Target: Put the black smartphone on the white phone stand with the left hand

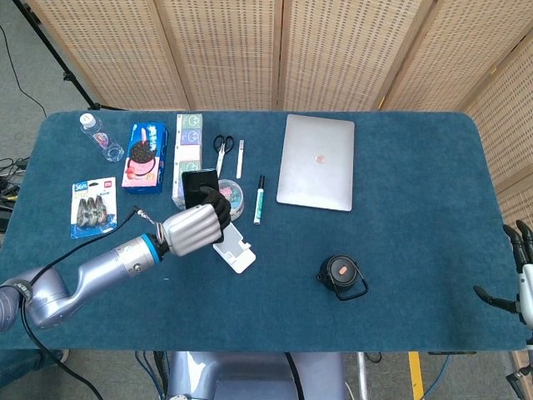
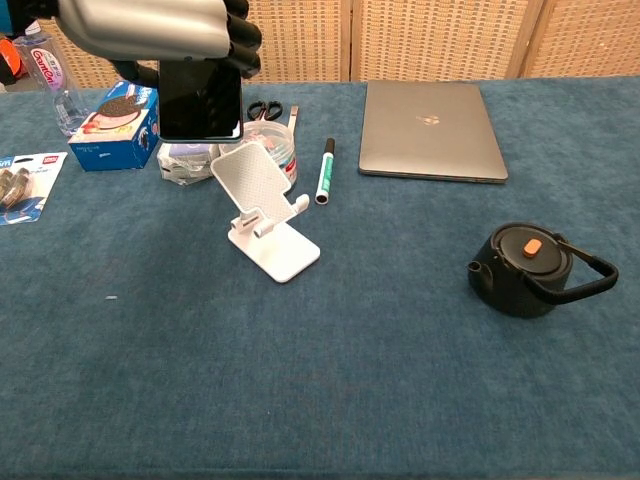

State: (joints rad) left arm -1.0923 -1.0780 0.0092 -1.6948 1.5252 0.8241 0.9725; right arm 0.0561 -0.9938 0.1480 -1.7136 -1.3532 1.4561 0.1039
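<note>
The left hand (image 2: 150,25) clamps the phone (image 2: 200,100) aloft, just above the stand (image 2: 265,215) at its eleven o'clock; seating it remains. The laptop (image 2: 432,130) lies at two o'clock and the clip tub (image 2: 262,145) crowds behind at twelve. The right hand (image 1: 520,279) idles, fingers apart.

left hand (image 2: 150,25): cut off by the chest view's top edge; arm out of that frame.
black smartphone (image 2: 200,100): upper end covered by the fingers.
white phone stand (image 1: 236,248): partly hidden under the left hand in the head view.
right hand (image 1: 520,279): cropped by the head view's right edge; fingers seen spread open.
blister pack (image 2: 20,185): cut by the chest view's left edge.
</note>
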